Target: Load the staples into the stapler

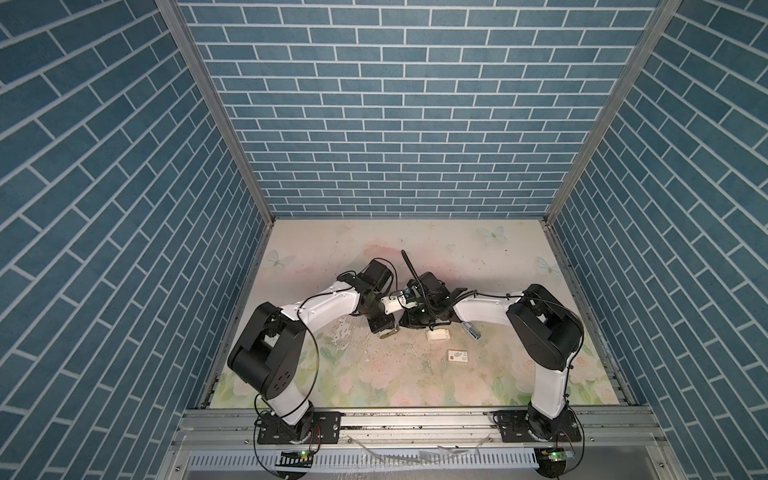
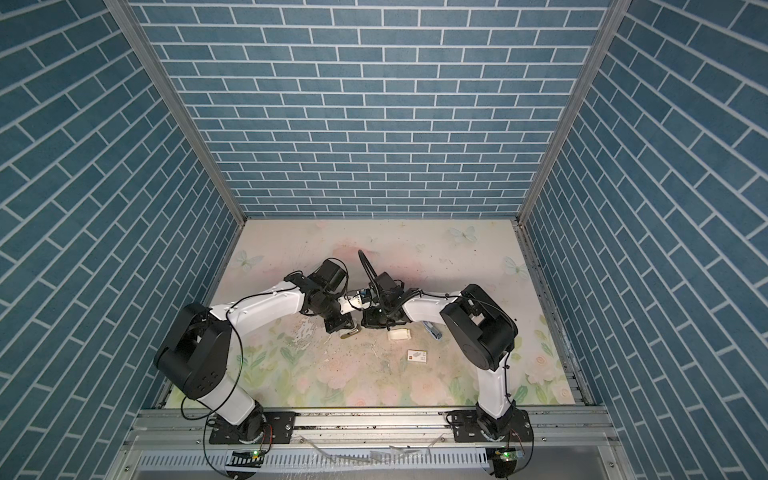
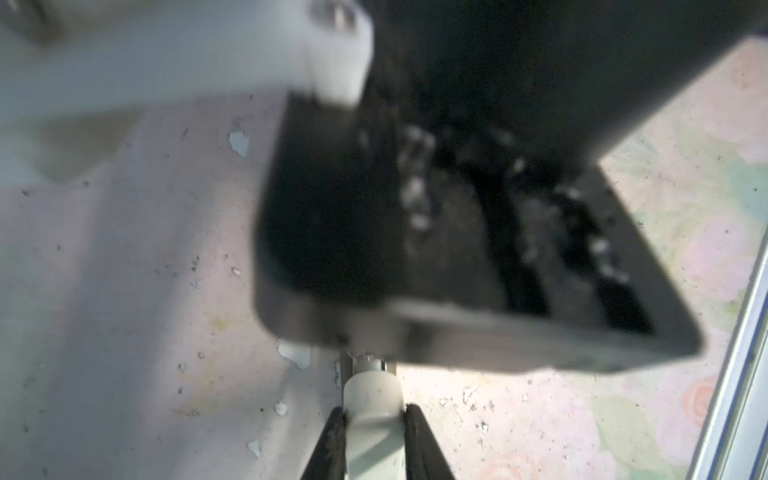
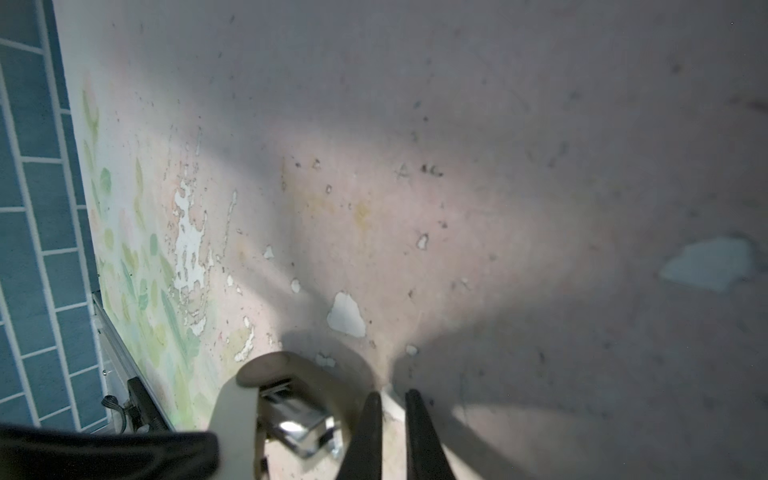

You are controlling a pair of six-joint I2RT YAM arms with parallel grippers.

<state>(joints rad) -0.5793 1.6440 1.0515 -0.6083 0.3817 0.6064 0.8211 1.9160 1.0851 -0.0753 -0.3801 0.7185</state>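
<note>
Left fingers [image 3: 332,440]: clenching on the cream stapler [image 3: 372,395] and holding it over the middle of the bench [image 1: 374,386], with the other arm's black wrist body [image 3: 457,208] crowding in right above it.

Right fingers [image 4: 370,436]: sitting nearly together, only a narrow slit between them, just beside the stapler's open metal channel [image 4: 297,428]. A pale sliver is showing at their tips, but it is too small to tell whether it is a strip.

Staples: no dark strip is showing clearly anywhere. The cream tray [image 1: 438,334] is lying on the bench near the right wrist, a blue-and-silver piece [image 1: 469,330] just beyond it and a white labelled box [image 1: 457,356] nearer the front.

Risk, misfeed: if a strip is being offered at a slant, it is likely going to ride on the channel's edge and jam or snap.

Risk, drop: with so thin a pinch, any loosening away from the channel is probably sending the strip down onto the speckled bench, where it is hard to find.

Risk, twist: a push from the right is likely turning the stapler in the left fingers, since they are gripping only one end.

Risk, collision: the two wrists are working almost touching, so a small overshoot is probably knocking them together.
</note>
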